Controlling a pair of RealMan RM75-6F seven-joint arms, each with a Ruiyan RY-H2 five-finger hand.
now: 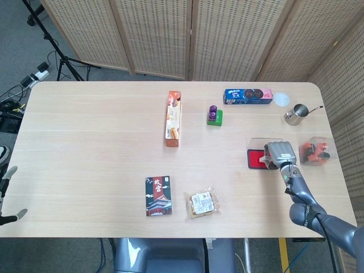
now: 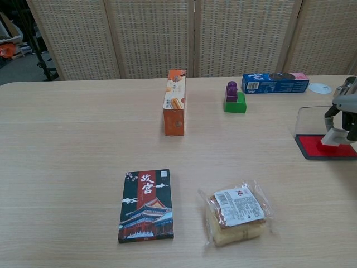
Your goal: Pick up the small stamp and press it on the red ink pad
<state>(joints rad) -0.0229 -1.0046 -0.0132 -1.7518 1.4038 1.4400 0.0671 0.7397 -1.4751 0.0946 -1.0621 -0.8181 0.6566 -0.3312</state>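
The red ink pad (image 2: 325, 148) lies open at the table's right side, its clear lid (image 2: 308, 120) standing up behind it. My right hand (image 2: 347, 109) holds the small white stamp (image 2: 335, 137) upright, base down on the pad's red surface. From the head view, the right hand (image 1: 281, 152) covers the right half of the ink pad (image 1: 255, 159) and partly hides the stamp. Only the fingertips of my left hand (image 1: 8, 190) show, off the table's left edge, spread apart and holding nothing.
An orange snack box (image 1: 173, 118) stands mid-table, a purple-and-green block (image 1: 214, 115) and a blue cookie box (image 1: 247, 95) behind the pad. A metal pitcher (image 1: 296, 114) and a clear tub (image 1: 315, 151) sit to the right. A dark card box (image 1: 158, 195) and wrapped bread (image 1: 203, 203) lie near the front.
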